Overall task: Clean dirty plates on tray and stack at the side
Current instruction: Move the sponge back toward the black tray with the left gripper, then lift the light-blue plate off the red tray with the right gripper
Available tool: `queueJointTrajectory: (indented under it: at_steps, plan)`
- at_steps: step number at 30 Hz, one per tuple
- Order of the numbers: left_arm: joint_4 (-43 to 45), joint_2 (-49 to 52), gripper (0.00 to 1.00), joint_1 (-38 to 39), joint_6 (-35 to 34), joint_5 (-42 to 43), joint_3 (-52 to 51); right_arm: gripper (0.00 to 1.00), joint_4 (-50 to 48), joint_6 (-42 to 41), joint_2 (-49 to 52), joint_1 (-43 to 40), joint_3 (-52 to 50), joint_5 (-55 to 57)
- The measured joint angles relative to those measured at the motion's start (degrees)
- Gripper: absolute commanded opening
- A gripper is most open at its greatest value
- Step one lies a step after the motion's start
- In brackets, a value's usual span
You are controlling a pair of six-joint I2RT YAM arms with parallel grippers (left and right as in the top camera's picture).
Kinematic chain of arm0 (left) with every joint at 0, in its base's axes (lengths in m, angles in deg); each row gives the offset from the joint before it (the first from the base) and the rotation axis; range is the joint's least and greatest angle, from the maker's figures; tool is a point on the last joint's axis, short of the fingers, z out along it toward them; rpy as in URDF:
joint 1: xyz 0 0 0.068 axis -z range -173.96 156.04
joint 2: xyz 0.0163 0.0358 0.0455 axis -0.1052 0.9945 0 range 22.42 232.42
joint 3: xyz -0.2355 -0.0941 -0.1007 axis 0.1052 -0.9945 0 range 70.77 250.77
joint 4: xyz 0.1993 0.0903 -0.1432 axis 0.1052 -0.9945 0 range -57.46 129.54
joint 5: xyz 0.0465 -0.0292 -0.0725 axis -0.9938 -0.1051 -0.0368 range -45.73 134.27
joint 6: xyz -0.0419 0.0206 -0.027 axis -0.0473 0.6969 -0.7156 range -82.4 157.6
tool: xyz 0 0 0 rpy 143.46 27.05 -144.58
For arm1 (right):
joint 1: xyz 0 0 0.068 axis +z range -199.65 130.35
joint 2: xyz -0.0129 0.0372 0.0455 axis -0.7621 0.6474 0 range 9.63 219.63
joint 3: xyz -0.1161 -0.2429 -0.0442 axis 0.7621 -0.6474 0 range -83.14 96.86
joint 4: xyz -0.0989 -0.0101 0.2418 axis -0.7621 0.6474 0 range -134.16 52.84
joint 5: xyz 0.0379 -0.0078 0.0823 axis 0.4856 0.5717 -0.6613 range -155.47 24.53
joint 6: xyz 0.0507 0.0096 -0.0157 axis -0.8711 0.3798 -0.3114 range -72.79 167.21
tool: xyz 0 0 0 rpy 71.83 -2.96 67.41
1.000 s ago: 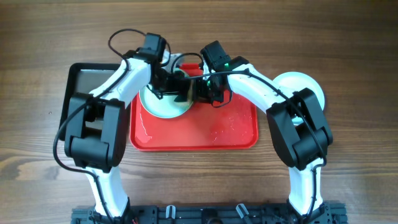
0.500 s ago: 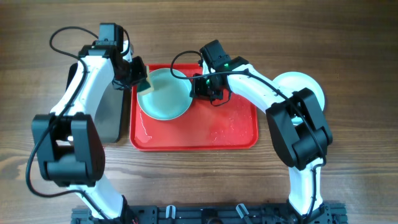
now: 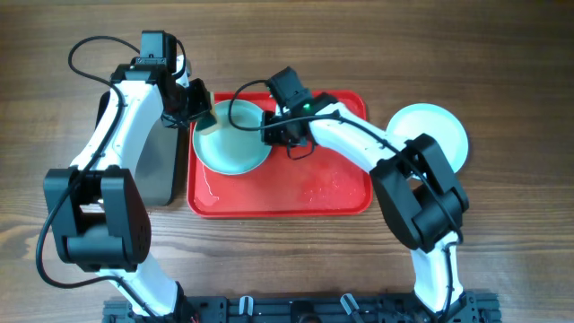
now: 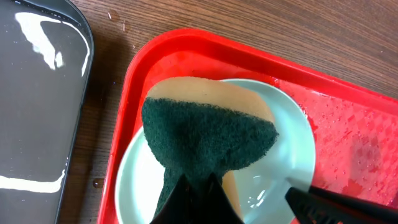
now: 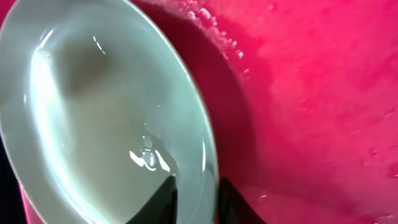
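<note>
Sponge [image 4: 208, 134], green scouring face outward on a tan foam body, is pinched tight between the fingers of the left tool [image 4: 199, 186]. Directly beneath that tool lies the turquoise plate [image 3: 231, 145], in the corner of the red tray [image 3: 309, 184] nearest it. The sponge hangs over the plate's near edge; whether it touches the plate cannot be told. Just outside the left tool, off the tray's rim, the dark metal tray [image 4: 37, 112] sits on the desk [image 3: 502, 233] with a wet sheen. The right tool [image 5: 194, 196] is closing on the opposite rim of the same plate, one finger over the inner face and one outside it. Water glints in the bowl just ahead of those fingers, and a dark shadow lies on the tray under that rim. Droplets speckle the red surface behind the right tool. A second pale plate [image 3: 435, 135] rests on the desk just to the right of the tray.
</note>
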Motion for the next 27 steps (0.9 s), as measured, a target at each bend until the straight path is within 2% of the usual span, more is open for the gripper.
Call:
queueJointTrajectory:
  at_steps: [4,6,15,21,27]
  plan:
    - [0.0,0.0,0.04,0.0,0.0,-0.4,0.0,0.11,-0.3,-1.8,0.3,0.7,0.0,1.7]
    - [0.0,0.0,0.04,0.0,0.0,-0.6,0.0,0.05,-0.8,-2.8,0.9,0.6,0.0,1.7]
    - [0.0,0.0,0.04,0.0,0.0,-0.9,0.0,0.04,-0.5,-4.1,1.7,0.0,0.0,-0.9]
    - [0.0,0.0,0.04,0.0,0.0,-0.9,0.0,0.04,8.1,-1.7,0.0,-3.6,0.0,-2.1]
    - [0.0,0.0,0.04,0.0,0.0,-1.1,0.0,0.04,15.6,3.0,-5.9,-9.5,-0.4,3.0]
